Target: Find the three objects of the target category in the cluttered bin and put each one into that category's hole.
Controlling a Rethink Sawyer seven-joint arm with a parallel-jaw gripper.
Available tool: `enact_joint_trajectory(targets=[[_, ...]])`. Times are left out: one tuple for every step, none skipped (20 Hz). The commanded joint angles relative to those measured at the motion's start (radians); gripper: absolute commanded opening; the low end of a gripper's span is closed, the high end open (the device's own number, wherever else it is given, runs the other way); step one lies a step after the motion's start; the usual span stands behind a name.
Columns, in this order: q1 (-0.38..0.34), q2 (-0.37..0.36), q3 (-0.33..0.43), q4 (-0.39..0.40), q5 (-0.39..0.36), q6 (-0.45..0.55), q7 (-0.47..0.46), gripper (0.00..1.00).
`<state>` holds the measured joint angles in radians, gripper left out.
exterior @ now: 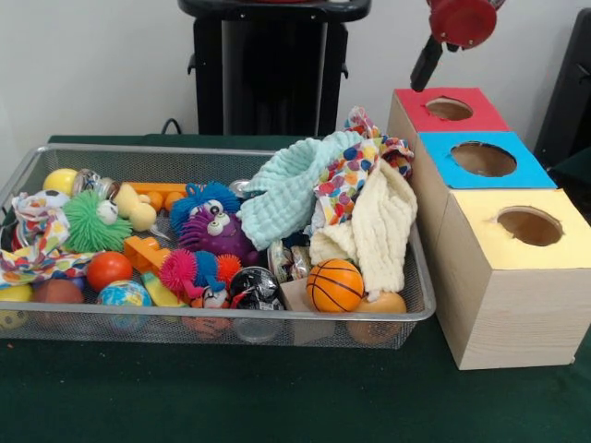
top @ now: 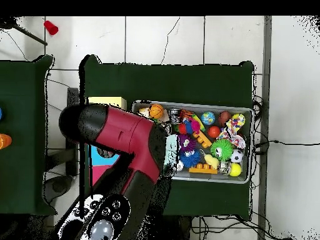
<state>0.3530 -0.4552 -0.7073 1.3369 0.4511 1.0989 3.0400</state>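
a wire mesh bin (exterior: 55, 157) packed with toys sits on a green table (exterior: 277, 397), its long axis running side to side in the front view. just beside its end stands a row of three wooden boxes, each with a round hole on top: a red-topped box (exterior: 434, 122) farthest back, a blue-topped box (exterior: 517, 171) in the middle, a yellow-topped box (exterior: 489, 235) nearest the camera. the row runs front to back, at right angles to the bin. in the bin lie a mint knitted cloth (exterior: 286, 189), a cream cloth (exterior: 379, 226), a spotted cloth (exterior: 346, 180), a small basketball (exterior: 334, 284), a purple furry toy (exterior: 214, 231), a green spiky ball (exterior: 90, 221) and a globe ball (exterior: 123, 295). no writing or label can be read. the red arm (top: 134, 140) hangs above the boxes; its gripper's state cannot be told.
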Motion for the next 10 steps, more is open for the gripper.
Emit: enact_joint_trajectory(targets=[[-0.035, -0.004, 0.047, 0.059, -0.092, -0.029, 0.008, 0.00], [-0.038, -0.004, 0.050, 0.058, -0.098, -0.030, 0.010, 0.00], [-0.041, -0.005, 0.053, 0.056, -0.105, -0.030, 0.013, 0.00], [-0.044, -0.008, 0.058, 0.056, -0.108, -0.030, 0.015, 0.00], [-0.046, -0.008, 0.059, 0.055, -0.114, -0.028, 0.018, 0.00], [-0.045, -0.009, 0.064, 0.057, -0.114, -0.031, 0.023, 0.00], [-0.048, -0.012, 0.069, 0.060, -0.116, -0.037, 0.021, 0.00], [-0.047, -0.014, 0.073, 0.063, -0.118, -0.040, 0.023, 0.00], [-0.049, -0.017, 0.076, 0.067, -0.120, -0.042, 0.020, 0.00], [-0.051, -0.019, 0.078, 0.070, -0.122, -0.045, 0.018, 0.00]])
